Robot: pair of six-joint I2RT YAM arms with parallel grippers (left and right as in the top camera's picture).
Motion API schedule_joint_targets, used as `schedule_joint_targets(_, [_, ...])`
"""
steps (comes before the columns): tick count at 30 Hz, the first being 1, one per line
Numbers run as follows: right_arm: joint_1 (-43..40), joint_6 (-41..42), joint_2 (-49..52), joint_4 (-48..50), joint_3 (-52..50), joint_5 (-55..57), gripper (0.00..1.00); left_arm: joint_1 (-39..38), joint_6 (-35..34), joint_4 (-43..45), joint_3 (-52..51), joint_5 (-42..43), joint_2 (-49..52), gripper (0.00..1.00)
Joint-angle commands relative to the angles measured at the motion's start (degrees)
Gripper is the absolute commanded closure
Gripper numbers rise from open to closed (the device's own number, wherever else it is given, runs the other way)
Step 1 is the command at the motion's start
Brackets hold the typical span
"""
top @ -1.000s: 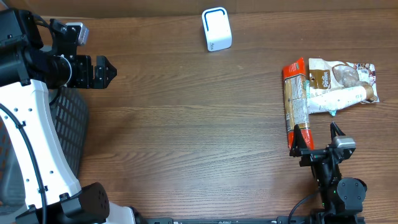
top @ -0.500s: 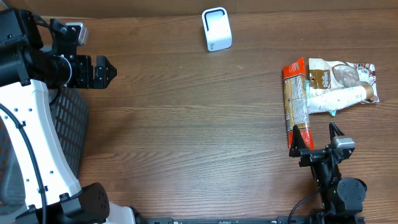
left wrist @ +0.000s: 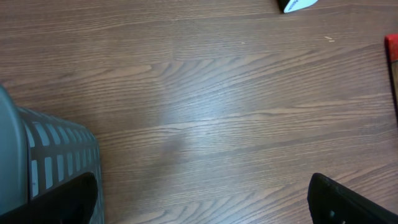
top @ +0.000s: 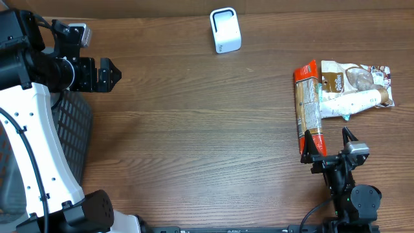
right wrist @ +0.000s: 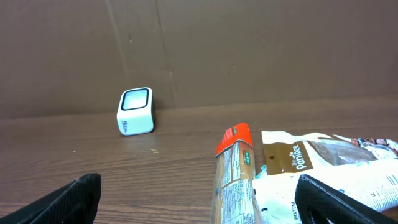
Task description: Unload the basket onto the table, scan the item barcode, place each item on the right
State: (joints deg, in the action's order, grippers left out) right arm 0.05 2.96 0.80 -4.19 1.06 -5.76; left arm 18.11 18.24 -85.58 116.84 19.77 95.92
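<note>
**Overhead:** the right gripper (top: 328,137), jaws apart, sat at the near end of the orange packet (top: 308,103). The packet's long axis ran straight away from it. The left gripper (top: 108,75), also agape, was well apart from the packet.

**Left wrist:** only the basket (left wrist: 53,158) wall showed; its contents could not be told.

**Right wrist:** the packet lay just ahead, with the scanner (right wrist: 135,111) beyond it to the left.

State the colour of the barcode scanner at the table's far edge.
The barcode scanner is white with a dark-rimmed window; the right wrist view shows it best.
</note>
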Motion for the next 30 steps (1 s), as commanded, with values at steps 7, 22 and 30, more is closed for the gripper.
schedule_joint_targets(7, [0.3, 0.3, -0.6, 0.0, -0.6, -0.3, 0.00, -0.2, 1.3, 0.2, -3.9, 0.6, -9.7, 0.01])
schedule_joint_targets(22, [0.3, 0.3, -0.6, 0.0, -0.6, -0.3, 0.00, -10.7, 0.8, 60.8, -61.9, 2.6, -47.3, 0.01])
schedule_joint_targets(30, [0.3, 0.3, -0.6, 0.0, -0.6, -0.3, 0.00, -12.7, -0.5, 91.2, -91.8, 1.9, -64.8, 0.00])
